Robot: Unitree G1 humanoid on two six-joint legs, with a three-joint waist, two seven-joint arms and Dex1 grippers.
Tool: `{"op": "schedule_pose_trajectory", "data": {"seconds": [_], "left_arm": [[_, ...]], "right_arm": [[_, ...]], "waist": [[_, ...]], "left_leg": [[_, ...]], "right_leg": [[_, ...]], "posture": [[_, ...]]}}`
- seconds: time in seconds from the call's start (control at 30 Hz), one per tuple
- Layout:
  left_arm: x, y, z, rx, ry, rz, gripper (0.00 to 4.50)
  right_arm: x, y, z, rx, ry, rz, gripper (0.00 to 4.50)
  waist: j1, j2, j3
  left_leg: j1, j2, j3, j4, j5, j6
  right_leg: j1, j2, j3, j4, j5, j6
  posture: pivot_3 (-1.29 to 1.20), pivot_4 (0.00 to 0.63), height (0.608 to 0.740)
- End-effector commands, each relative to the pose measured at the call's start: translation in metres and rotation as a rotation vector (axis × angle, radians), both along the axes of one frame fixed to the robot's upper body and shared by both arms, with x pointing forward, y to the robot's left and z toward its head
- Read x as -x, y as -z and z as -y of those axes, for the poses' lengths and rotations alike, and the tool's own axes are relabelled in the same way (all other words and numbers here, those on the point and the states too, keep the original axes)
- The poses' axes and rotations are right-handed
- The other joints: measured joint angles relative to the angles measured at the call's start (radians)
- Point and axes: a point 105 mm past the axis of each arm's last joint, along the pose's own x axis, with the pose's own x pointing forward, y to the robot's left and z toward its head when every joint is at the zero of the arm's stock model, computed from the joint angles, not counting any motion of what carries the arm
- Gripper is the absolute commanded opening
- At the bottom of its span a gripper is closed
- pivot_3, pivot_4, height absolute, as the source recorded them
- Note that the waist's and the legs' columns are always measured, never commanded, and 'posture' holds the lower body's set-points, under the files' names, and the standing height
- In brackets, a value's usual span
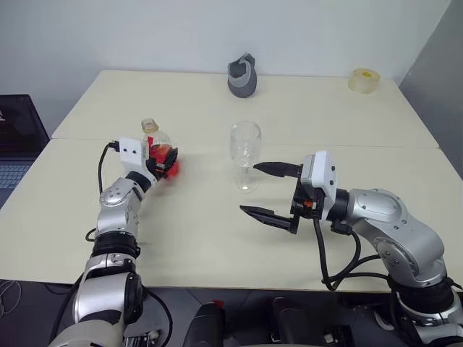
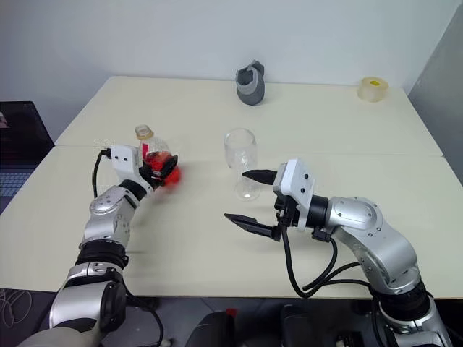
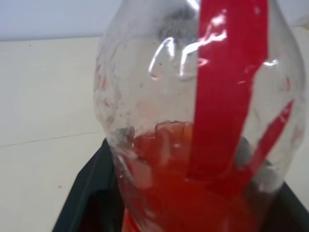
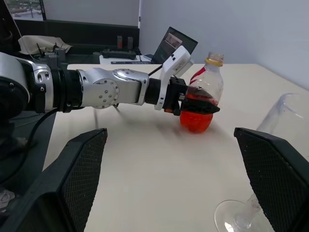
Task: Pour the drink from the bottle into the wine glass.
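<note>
The bottle (image 1: 151,131), small and clear with a yellow ring at its open neck, stands upright on the left part of the table (image 1: 195,238). The red drink (image 4: 195,122) fills its lower body. My left gripper (image 1: 163,157) is closing on the bottle's body, its black fingers (image 4: 199,107) wrapped around it just above the liquid. The wine glass (image 1: 245,147) stands empty at the table's middle. My right gripper (image 1: 248,188) hangs open just right of the glass, pointing left, with the stem and foot near the gap between its fingers and nothing held.
A grey jug-like object (image 1: 243,76) stands at the back centre and a roll of tape (image 1: 364,79) at the back right corner. A laptop (image 1: 18,137) sits off the table's left side. A seam (image 1: 304,143) runs across the tabletop.
</note>
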Motion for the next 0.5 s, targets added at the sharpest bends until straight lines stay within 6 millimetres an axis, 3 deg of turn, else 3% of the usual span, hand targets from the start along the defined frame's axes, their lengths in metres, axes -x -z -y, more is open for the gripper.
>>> {"op": "schedule_pose_trajectory", "data": {"seconds": [0.03, 0.17, 0.3, 0.5], "left_arm": [[0.005, -0.023, 0.003, 0.000, 0.018, 0.087, 1.72], [0.010, -0.036, 0.020, -0.037, 0.063, 0.120, 1.07], [0.003, -0.080, 0.060, -0.204, 0.152, 0.243, 1.01], [-0.002, -0.120, 0.091, -0.468, 0.224, 0.390, 0.97]], "right_arm": [[0.005, -0.013, -0.001, -0.027, -0.006, 0.054, 4.50], [0.003, -0.016, 0.002, -0.054, 0.027, 0.047, 4.50], [-0.007, -0.025, 0.007, -0.103, 0.095, 0.056, 4.50], [-0.021, -0.036, 0.007, -0.176, 0.210, 0.067, 4.50]], "waist": [[-0.002, 0.000, 0.000], [0.000, 0.000, 0.000], [0.007, -0.001, 0.001], [0.005, -0.001, 0.001]], "left_leg": [[0.000, 0.000, 0.000, 0.000, 0.000, 0.000], [0.000, 0.000, 0.000, 0.000, 0.000, 0.000], [0.000, 0.000, 0.000, 0.001, 0.000, 0.000], [-0.001, -0.001, 0.000, 0.001, 0.000, 0.000]], "right_leg": [[0.000, 0.000, 0.000, 0.000, 0.000, 0.000], [0.000, 0.000, 0.000, 0.000, 0.000, 0.000], [0.000, 0.000, 0.000, 0.000, 0.000, 0.000], [0.000, 0.000, 0.000, 0.000, 0.000, 0.000]], "posture": [[0.00, 0.150, 0.740], [0.00, 0.150, 0.740], [0.00, 0.150, 0.740], [0.00, 0.150, 0.740]]}}
